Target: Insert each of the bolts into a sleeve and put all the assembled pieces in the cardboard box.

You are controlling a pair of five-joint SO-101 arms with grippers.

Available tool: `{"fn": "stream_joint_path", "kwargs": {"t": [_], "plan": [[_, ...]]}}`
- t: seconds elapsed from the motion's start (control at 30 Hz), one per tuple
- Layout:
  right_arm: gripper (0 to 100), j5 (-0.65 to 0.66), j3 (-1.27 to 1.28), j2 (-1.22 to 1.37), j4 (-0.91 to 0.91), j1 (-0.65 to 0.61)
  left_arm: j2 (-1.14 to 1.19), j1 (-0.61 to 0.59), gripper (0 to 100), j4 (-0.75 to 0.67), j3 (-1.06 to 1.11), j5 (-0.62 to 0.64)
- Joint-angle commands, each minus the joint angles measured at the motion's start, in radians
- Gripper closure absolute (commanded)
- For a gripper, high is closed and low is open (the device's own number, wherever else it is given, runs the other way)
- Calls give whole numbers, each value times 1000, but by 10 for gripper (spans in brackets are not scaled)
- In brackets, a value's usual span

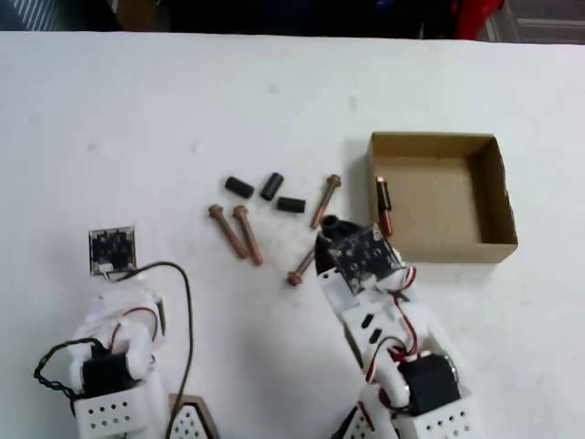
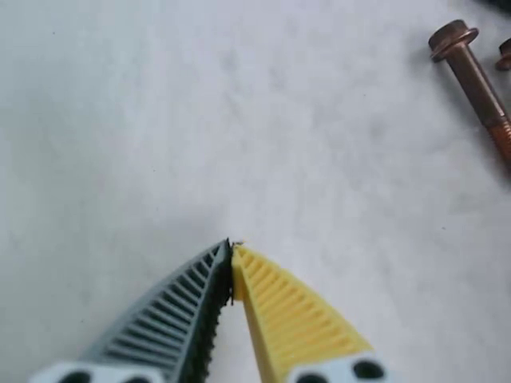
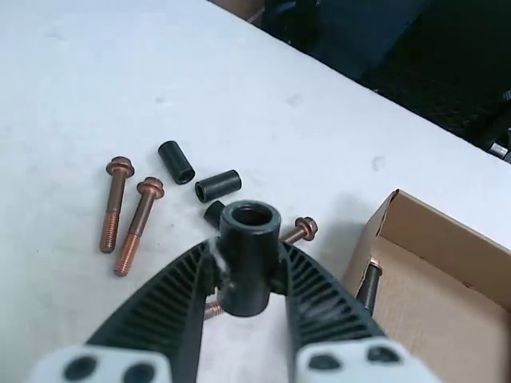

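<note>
You have a black sleeve [image 3: 246, 279] clamped between the fingers of the right gripper [image 3: 249, 257], its open bore facing the wrist camera. It sits over the middle of the table [image 1: 137, 101], just beside the cardboard box [image 1: 431, 139].

The box stands open toward the table's right edge, well in from the far edge. One assembled piece [image 1: 384, 207] lies inside, along the wall that faces the loose parts.

On the left-edge side of the held sleeve lie three loose sleeves [image 1: 271, 186], close together but apart. A pair of bolts [image 1: 237, 232] lies side by side just nearer the near edge. A third bolt [image 1: 324, 201] lies between the sleeves and the box. A fourth bolt [image 1: 300, 268] lies right against the right arm (the tightest spot here).

The left gripper [image 2: 231, 250] has its fingers together, tips touching, with nothing between them. It sits over white table toward the near left corner, well apart from the bolt pair.
</note>
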Motion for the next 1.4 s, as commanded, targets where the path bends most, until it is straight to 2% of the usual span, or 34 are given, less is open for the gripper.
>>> {"fn": "stream_joint_path", "kwargs": {"t": [0.0, 0.13, 0.33, 0.47, 0.7, 0.97, 1.27, 1.37], "plan": [[982, -15, 14, -71, -2, -4, -12, -5, 977, -20, -3, -3], [982, -15, 71, -133, -25, -4, -12, -5, 977, 26, -3, -6], [982, -17, 115, -177, -24, 19, -12, -4, 977, 2, -8, -9], [982, -18, 120, -174, -24, 42, -12, 25, 977, 52, -64, -120], [982, -18, 193, -174, -81, 42, -12, 61, 978, 92, -224, -72], [982, -18, 287, -174, -216, 44, -10, 99, 978, 94, -295, -69], [982, -18, 293, -174, -239, 44, -2, 101, 978, 94, -348, -69], [982, -18, 293, -174, -239, 44, 84, 101, 978, 92, -408, -69]]}}
